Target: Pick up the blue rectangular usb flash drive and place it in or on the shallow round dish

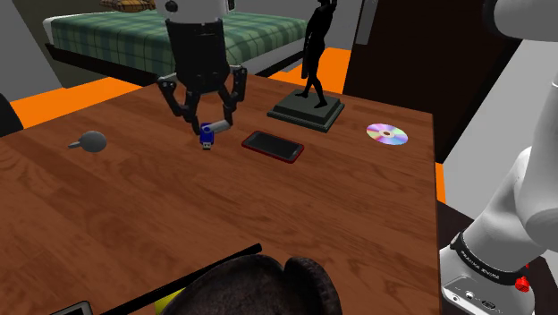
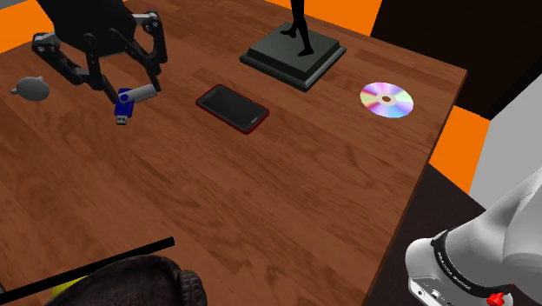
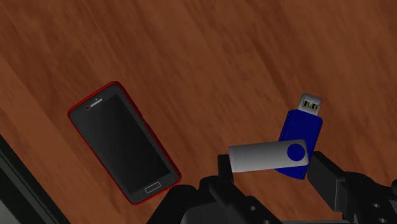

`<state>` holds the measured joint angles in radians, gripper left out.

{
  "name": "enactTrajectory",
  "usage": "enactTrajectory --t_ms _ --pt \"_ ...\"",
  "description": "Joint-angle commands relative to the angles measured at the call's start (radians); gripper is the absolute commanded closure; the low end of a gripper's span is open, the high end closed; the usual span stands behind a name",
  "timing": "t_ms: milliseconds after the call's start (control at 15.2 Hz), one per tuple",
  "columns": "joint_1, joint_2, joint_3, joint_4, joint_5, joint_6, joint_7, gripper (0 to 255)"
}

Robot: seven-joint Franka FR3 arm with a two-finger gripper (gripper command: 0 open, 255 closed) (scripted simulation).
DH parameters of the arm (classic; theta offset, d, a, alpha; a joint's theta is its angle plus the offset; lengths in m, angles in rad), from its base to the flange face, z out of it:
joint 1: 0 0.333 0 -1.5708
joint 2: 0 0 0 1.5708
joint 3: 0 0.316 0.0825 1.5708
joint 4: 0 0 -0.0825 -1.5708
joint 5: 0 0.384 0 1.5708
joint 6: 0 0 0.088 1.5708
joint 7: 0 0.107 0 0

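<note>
The blue USB flash drive (image 1: pixel 208 136) with a silver swivel cap hangs tilted between the fingers of my black gripper (image 1: pixel 207 128), which is shut on it close over the wooden table (image 1: pixel 340 206). In the wrist view the fingertips (image 3: pixel 224 167) clasp the silver cap while the blue body (image 3: pixel 304 127) and plug stick out past them. The second exterior view has the gripper (image 2: pixel 126 96) and drive (image 2: pixel 124 106) at the upper left. A flat iridescent round disc (image 1: pixel 386 134) lies near the table's far right corner. A small grey round item (image 1: pixel 89 140) lies at the shoulder view's left.
A red-edged black phone (image 1: pixel 273 146) lies just right of the gripper in the shoulder view. Behind it stands a black statuette on a square base (image 1: pixel 307 109). A dark round object (image 1: pixel 259 286) and a black rod (image 1: pixel 197 273) sit at the near edge. A bed (image 1: pixel 143 31) stands beyond the table.
</note>
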<state>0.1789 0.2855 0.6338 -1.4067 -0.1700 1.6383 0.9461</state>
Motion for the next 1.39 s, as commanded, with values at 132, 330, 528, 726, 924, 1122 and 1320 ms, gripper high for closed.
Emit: enactTrajectory --t_ms 132,330,528,726,924,1122,1320 --pt "0.014 0.015 0.001 0.078 -0.009 -0.065 0.002 255" --pt "0.027 0.031 0.002 0.140 -0.018 -0.113 0.005 255" --pt "0.044 0.051 0.002 0.209 -0.030 -0.165 0.007 255" --pt "0.050 0.009 0.017 0.155 -0.009 -0.149 0.039 255" --pt "0.064 -0.047 0.039 0.085 0.020 -0.128 0.088 255" --pt "0.085 -0.091 0.062 0.032 0.044 -0.113 0.140 255" --pt "0.112 -0.124 0.086 -0.006 0.062 -0.104 0.196 255"
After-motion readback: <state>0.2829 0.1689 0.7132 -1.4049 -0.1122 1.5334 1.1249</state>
